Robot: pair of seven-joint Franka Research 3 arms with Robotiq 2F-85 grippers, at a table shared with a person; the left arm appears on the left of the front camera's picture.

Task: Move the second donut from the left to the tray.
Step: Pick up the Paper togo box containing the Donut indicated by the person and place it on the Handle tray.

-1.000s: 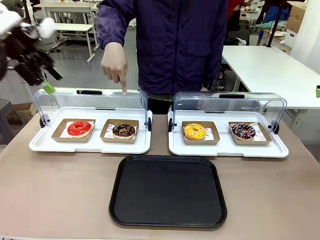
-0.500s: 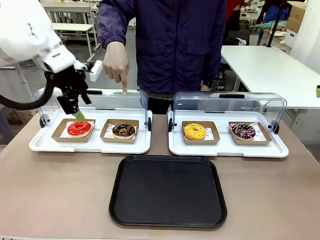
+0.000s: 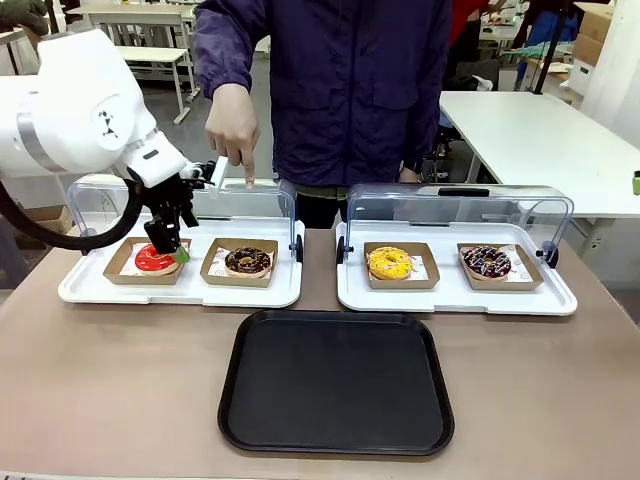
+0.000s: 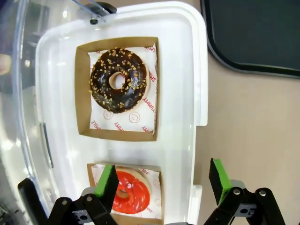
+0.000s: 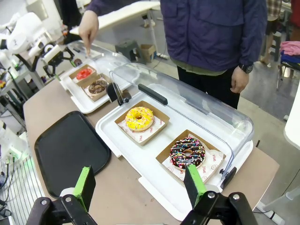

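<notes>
Left arm: comes in from the picture's left, wrist bent downward over the left white tray, in front of its raised clear lid.
Left end effector: jaws wide apart, nothing between them; it hangs right over the red-glazed donut.
Left wrist view: one green pad sits over the red-glazed donut's cardboard holder, while the other lies past the white tray's rim, over the bare surface.
Second donut from the left: lies in its square brown holder in the same white tray, just beside the red-glazed donut and one place over from the left end effector, untouched. From the wrist it lies ahead of the open fingers, not between them.
Black tray: on the surface nearer the robot, in front of and between the two white trays, with nothing on it.
Person's hand: one finger points down at the lid, above the second donut from the left.
Right end effector: jaws wide apart and holding nothing, above the surface near the right white tray.
</notes>
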